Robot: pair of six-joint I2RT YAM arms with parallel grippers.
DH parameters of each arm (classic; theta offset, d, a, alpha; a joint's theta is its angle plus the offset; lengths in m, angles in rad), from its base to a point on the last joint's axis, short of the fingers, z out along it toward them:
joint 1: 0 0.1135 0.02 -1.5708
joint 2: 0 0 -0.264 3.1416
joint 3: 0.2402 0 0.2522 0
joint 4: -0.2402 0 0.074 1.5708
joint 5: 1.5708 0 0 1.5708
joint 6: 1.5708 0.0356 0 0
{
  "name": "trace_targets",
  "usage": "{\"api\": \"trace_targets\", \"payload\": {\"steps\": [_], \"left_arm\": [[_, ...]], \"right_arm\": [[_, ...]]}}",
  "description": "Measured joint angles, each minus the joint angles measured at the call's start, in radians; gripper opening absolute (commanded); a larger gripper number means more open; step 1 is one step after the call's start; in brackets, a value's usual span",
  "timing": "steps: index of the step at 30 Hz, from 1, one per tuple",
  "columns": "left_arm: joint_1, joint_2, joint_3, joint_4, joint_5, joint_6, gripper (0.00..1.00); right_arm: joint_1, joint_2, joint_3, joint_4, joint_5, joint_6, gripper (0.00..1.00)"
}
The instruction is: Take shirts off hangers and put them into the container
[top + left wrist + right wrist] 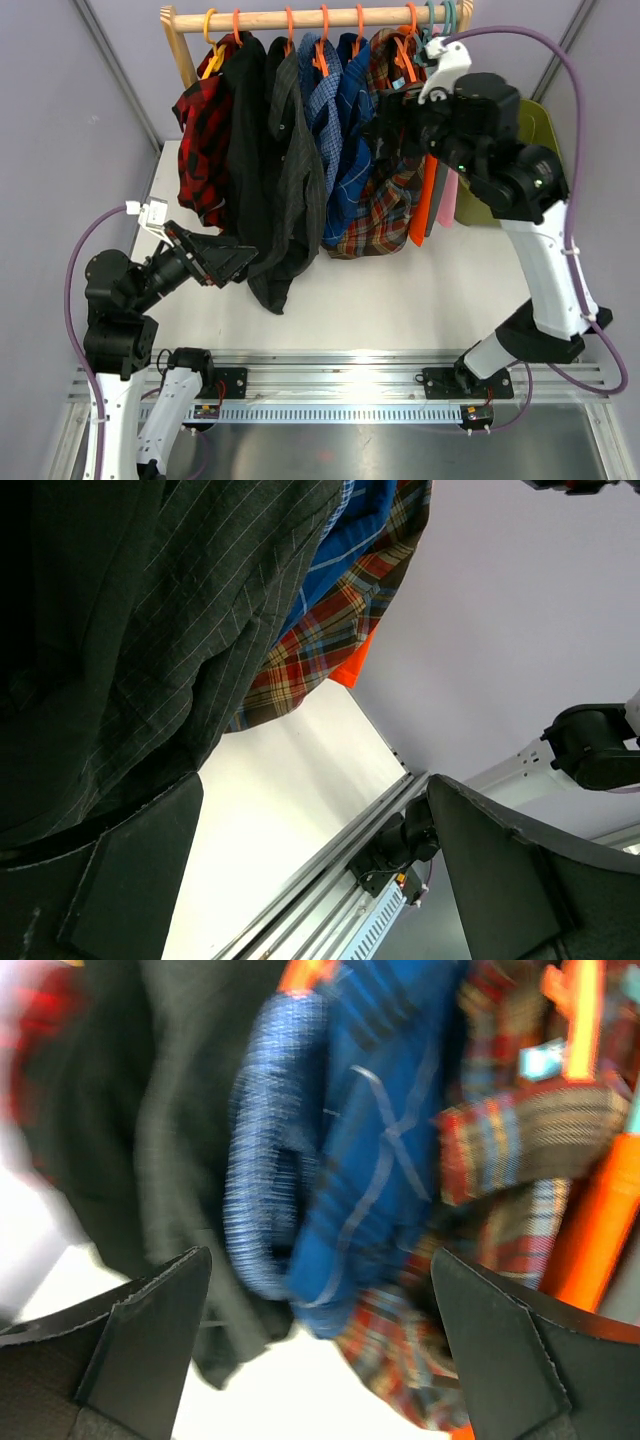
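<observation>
The left fingers (120, 880) are spread wide with nothing between them. They sit well above the counter (290, 780), pointing at the hem of the grey shirt (290, 180). Its cloth hangs right beside one finger, though I can't tell whether it touches. The right fingers (140, 1350) are spread just as wide and also hold nothing. They are up high, facing the row of shirts, and that wrist view is blurred. Straight ahead of them hang the light blue shirt (260, 1180) and the dark blue shirt (370, 1140), with the brown plaid shirt (385, 210) off to one side. Seen from above, the end of the right arm is close against the shoulder of the brown plaid shirt, just under the rail (300, 18).

Every shirt hangs from that rail at the back of the counter. From the left they run: red-black shirt (205, 140), black shirt (240, 150), grey, light blue, dark blue and brown plaid. After those come the orange shirt (424, 205) and pink shirt (447, 200), narrow strips partly behind the right arm. The hangers (324, 22) are mostly orange, with a yellow hanger (210, 28) at the left end and teal hooks (448, 18) at the right end.

The basket (540, 130) stands at the back right, behind the right arm. Only part of its olive wall shows, and its inside is hidden.
</observation>
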State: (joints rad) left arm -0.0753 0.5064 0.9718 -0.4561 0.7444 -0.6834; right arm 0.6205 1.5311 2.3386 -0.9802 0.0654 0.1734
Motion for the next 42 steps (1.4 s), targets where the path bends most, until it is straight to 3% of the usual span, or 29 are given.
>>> {"api": "trace_targets", "payload": {"steps": [8, 18, 27, 37, 42], "left_arm": [[0.0, -0.003, 0.002, -0.051, -0.01, 0.034, 0.99], [0.0, -0.016, -0.001, -0.07, -0.011, 0.037, 0.99], [0.0, -0.028, -0.006, -0.081, -0.014, 0.037, 0.99], [0.0, -0.075, -0.006, -0.132, -0.023, 0.047, 0.99], [0.0, -0.084, -0.006, -0.149, -0.031, 0.055, 0.99]], "right_arm": [[0.134, 0.114, 0.053, -0.093, 0.456, -0.076, 0.99], [0.177, 0.042, -0.056, -0.023, 0.675, -0.13, 0.99], [0.164, 0.011, -0.162, 0.072, 0.681, -0.142, 0.99], [-0.002, 0.011, -0.223, 0.105, 0.513, -0.092, 0.95], [-0.006, 0.006, -0.227, 0.109, 0.436, -0.058, 0.93]]}}
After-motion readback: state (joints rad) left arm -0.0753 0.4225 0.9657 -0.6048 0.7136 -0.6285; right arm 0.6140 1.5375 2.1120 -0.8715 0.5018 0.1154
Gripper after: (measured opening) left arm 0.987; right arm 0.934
